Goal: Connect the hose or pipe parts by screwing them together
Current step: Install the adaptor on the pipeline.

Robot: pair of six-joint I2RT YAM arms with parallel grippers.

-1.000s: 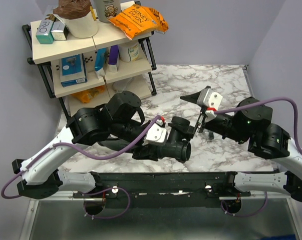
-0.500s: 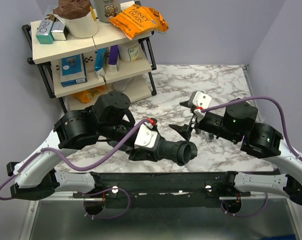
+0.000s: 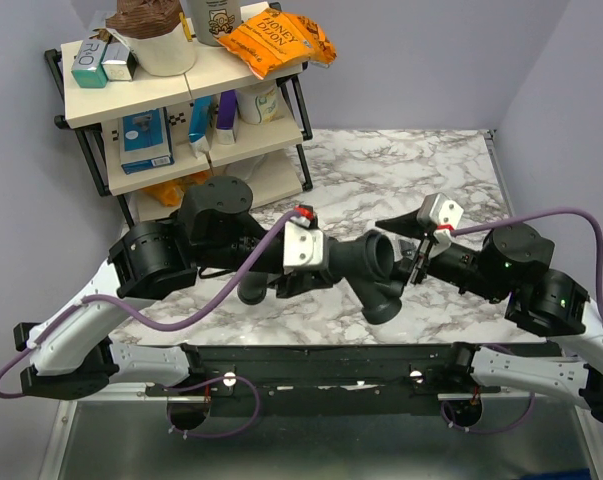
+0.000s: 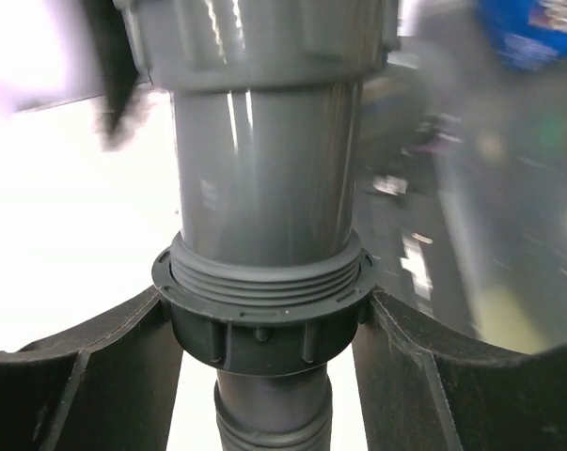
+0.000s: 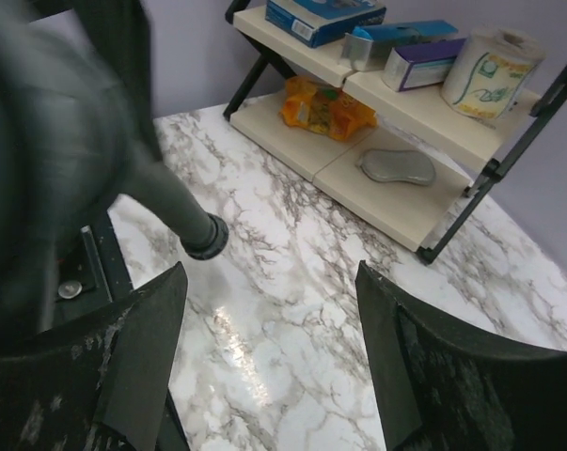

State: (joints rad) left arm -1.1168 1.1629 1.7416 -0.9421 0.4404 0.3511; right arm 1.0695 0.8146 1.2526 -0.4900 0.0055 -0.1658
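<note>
Midair, left gripper (image 4: 266, 315) clasps fitting (image 4: 264, 169), right (image 5: 269, 282) parted

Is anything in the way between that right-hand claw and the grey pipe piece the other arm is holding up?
Nothing visible does. The right gripper, jaws open and empty, sits close beside the pipe fitting with no object between. The left gripper holds that fitting's other end.
</note>
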